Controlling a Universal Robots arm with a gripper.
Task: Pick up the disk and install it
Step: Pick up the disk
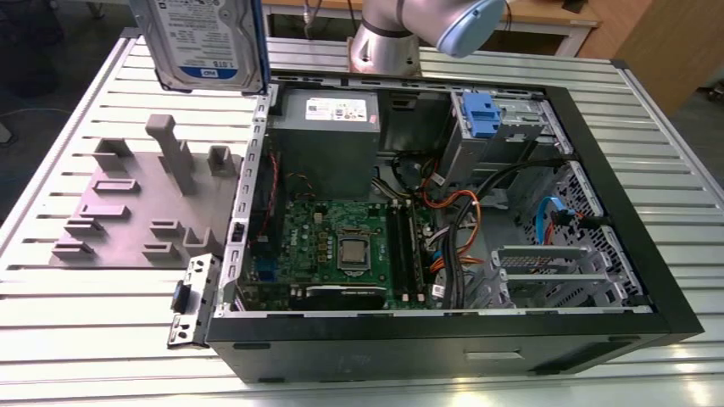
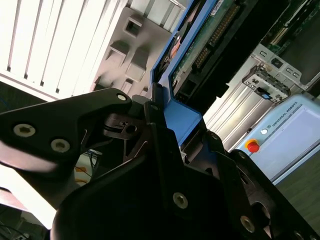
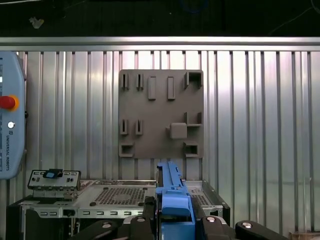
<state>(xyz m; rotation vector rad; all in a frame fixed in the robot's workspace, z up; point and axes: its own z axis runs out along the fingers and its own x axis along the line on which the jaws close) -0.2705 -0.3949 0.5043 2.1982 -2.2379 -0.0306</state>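
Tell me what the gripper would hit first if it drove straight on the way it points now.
Probably the grey fixture plate on the slatted table: in the first wrist view the gripper, shut on the disk, aims at it. Depth is unclear; it may be the table beside it.

silver arm point(image 1: 382, 47), pale-blue cap point(image 1: 470, 27); black screwed claw point(image 3: 175, 220)

Disk point(image 1: 209, 42) hangs well above fixture plate point(image 1: 142, 212), clear of upright posts point(image 1: 161, 136). Computer case point(image 1: 453, 343) open on top. Inside, power supply point(image 1: 325, 136), cable bundle point(image 1: 447, 208) and drive cage point(image 1: 554, 271) crowd space. Motherboard point(image 1: 339, 246) lies low, air above it open.
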